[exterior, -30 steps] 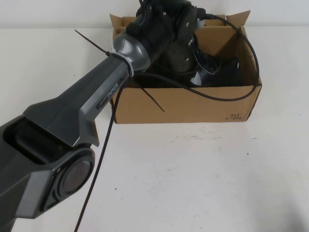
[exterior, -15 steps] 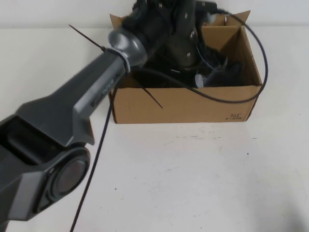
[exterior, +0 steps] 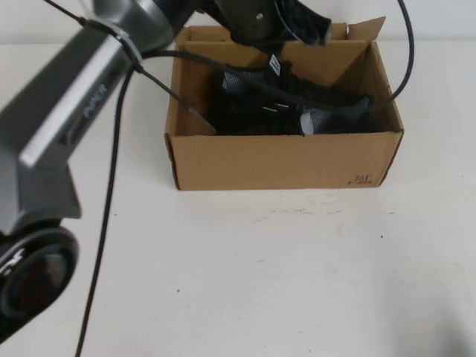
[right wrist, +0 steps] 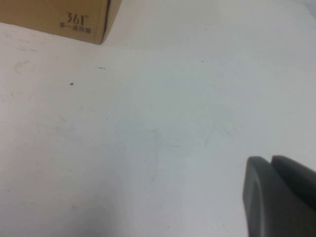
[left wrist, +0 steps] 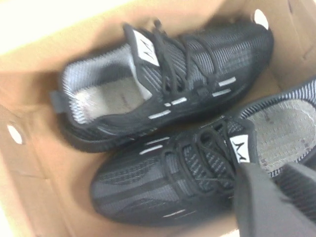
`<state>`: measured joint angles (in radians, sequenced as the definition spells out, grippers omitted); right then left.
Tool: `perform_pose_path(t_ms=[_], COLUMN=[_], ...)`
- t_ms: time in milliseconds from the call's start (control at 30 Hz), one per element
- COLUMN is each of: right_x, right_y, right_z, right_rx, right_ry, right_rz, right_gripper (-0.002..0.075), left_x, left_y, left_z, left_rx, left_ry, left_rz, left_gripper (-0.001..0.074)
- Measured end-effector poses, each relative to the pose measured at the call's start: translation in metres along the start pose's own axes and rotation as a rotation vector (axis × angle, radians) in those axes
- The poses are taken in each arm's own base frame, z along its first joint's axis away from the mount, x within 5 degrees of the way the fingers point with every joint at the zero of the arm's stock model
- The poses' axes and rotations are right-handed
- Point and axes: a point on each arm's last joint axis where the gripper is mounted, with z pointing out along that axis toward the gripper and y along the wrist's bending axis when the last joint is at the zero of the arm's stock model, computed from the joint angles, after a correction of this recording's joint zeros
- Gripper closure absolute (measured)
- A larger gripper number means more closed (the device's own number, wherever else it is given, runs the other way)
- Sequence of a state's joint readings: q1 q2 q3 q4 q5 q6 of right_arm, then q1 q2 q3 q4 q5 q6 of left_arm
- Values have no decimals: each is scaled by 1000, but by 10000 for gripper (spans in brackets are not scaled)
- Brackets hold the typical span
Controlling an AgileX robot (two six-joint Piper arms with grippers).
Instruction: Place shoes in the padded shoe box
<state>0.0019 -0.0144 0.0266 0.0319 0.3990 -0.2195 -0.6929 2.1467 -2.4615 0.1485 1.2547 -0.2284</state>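
Shoes (left wrist: 173, 143): both black knit sneakers lie inside the cardboard shoe box (exterior: 282, 160), side by side and heel to toe, one toe pointing each way; the left wrist view shows them touching along their inner sides, flat on their soles, grey-white linings up; no white stuffing paper is visible in either opening from this angle.

Box: stands on the white tabletop (exterior: 282, 275), flaps short and upright, dark printed mark at its lower right corner.

Left gripper (exterior: 297, 26): above the far rim of the box, clear of the contents; a second ago the arm's wrist was down inside the box and covered most of the shoes; half a second ago it was partly raised; now it has lifted out and the shoes are exposed in the high view. Jaws: nothing is held between them; only their dark tips show at the corner of the left wrist view, and whether they stand apart or together cannot be told.

Right gripper (right wrist: 279, 197): low over bare tabletop, well apart from the box; its jaws appear together, empty.

Judgement: the withdrawal indicates the second shoe has been released; placement appears complete; remaining work, if any, is retreat of the left arm.
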Motion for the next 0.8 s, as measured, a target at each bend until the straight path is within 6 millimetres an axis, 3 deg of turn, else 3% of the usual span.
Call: perform_pose_path(t_ms=[133,400,600,800], right_x=[0,0,0,0], right_y=[0,0,0,0], right_z=[0,0,0,0], right_rx=[0,0,0,0], right_ry=[0,0,0,0], right_rz=[0,0,0,0], right_gripper=[734,734,734,734], left_x=[3,22,55,110], left_y=[0,-7,-3,16], left_z=[-3,9,-19,-59], left_rx=[11,61,14,39], left_ry=[17,121,89,-74], left_rz=[22,84,145,123], left_gripper=[710,585,660,729])
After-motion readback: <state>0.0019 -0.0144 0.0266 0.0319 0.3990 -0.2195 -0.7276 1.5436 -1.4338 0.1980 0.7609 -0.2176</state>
